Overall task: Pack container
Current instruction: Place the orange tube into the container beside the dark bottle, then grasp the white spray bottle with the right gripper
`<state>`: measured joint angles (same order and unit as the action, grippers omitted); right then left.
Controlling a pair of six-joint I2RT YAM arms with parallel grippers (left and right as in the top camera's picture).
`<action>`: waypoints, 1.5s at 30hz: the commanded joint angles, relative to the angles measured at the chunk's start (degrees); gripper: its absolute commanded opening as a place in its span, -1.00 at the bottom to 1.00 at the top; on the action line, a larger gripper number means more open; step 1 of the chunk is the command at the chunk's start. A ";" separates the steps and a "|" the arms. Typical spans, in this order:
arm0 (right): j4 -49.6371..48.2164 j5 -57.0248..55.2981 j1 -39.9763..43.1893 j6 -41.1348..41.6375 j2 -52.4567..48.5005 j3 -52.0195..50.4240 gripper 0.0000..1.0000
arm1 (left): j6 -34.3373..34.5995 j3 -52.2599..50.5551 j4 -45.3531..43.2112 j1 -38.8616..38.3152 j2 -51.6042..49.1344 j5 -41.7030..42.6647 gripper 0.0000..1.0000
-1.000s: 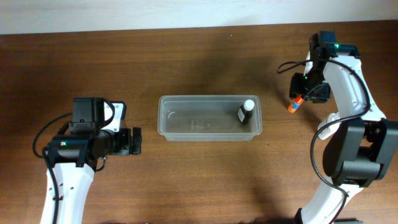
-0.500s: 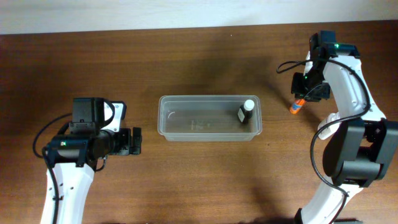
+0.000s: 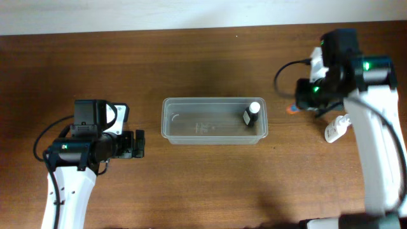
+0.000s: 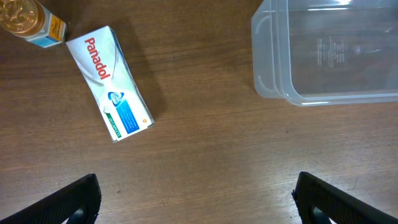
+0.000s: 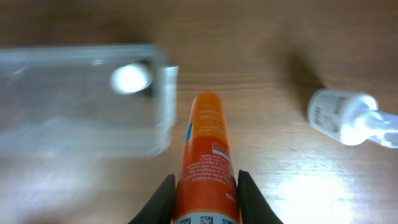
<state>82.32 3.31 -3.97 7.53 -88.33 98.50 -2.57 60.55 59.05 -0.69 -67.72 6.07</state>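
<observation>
Beside the container's [image 3: 166,122] end, right hand [image 5: 204,191] grips tube [image 5: 206,140].

Dark wood-grain table [image 3: 203,191] meets a pale wall [image 3: 159,13] behind.

There is 1 container [image 3: 213,121]. There are 2 bottles: 1 dark bottle [image 3: 251,114] with a white cap, inside the container at its 3 o'clock end, and 1 white bottle [image 3: 335,129] on the table [image 3: 191,178], past the container at 3 o'clock. There is 1 orange tube [image 5: 205,143]. In the left wrist view, 1 Panadol box [image 4: 109,82] lies at 9 o'clock from the container, and 1 gold-capped jar [image 4: 28,18] sits at 10 o'clock from the box. There are 2 grippers: left gripper [image 4: 199,205] and right gripper [image 5: 205,199].
</observation>
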 commanded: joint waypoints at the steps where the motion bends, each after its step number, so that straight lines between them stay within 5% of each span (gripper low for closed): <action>1: 1.40 1.55 -8.07 0.70 3.50 0.74 -0.62 | -0.90 1.27 -0.04 -0.02 -0.09 1.05 1.00; 8: -3.37 -1.81 -15.52 4.02 1.36 -6.29 -0.62 | -0.90 1.27 0.00 -0.02 -0.09 1.05 0.99; 21: -24.68 -1.86 -15.89 4.94 -2.08 -27.85 -0.61 | -0.90 1.27 -0.02 -0.02 -0.09 1.05 0.99; 22: -25.16 -1.84 -15.89 4.94 -2.45 -27.85 -0.52 | -0.90 1.27 0.00 -0.02 -0.09 1.05 1.00; 24: -25.70 -1.84 -15.89 4.94 -2.80 -27.85 0.04 | -0.90 1.27 0.00 -0.02 -0.09 1.07 0.99; 36: -21.53 -8.41 -15.63 5.79 0.72 -18.27 0.26 | -0.90 1.27 0.00 -0.02 -0.09 1.07 0.99; 39: -14.88 -14.38 -11.32 9.51 2.47 -7.08 0.68 | -0.90 1.27 0.00 -0.02 -0.09 1.07 0.99; 45: -9.88 -14.29 4.15 9.25 2.34 0.00 0.93 | -0.90 1.27 0.00 -0.02 -0.09 1.07 0.99</action>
<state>71.00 -8.38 -5.32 16.08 -85.95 97.93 -2.55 60.66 59.09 -0.69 -67.75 6.09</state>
